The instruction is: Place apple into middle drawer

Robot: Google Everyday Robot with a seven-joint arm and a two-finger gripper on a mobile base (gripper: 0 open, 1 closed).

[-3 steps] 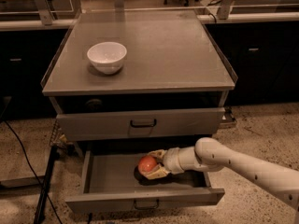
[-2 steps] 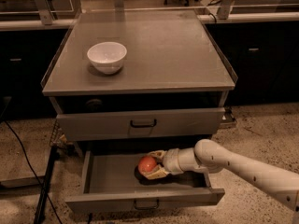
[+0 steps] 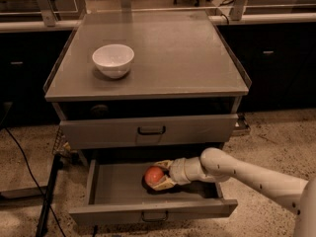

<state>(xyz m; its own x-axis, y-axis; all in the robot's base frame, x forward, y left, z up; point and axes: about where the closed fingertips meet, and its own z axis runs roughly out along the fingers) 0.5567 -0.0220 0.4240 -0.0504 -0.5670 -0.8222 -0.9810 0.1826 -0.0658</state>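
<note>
The red-orange apple (image 3: pixel 152 174) is inside the open middle drawer (image 3: pixel 116 186), near the middle of its flat grey floor. My gripper (image 3: pixel 159 176) reaches into the drawer from the right, with one finger above the apple and one below it, shut on it. The apple is low, at or just above the drawer floor; I cannot tell if it touches. The white arm (image 3: pixel 247 174) crosses the drawer's right wall.
A white bowl (image 3: pixel 113 59) stands on the grey cabinet top (image 3: pixel 182 58) at the left. The drawer with the taller front panel (image 3: pixel 148 131) above is closed and overhangs the open drawer's rear. A black cable (image 3: pixel 24 164) and a dark leg (image 3: pixel 49 191) lie on the floor at left.
</note>
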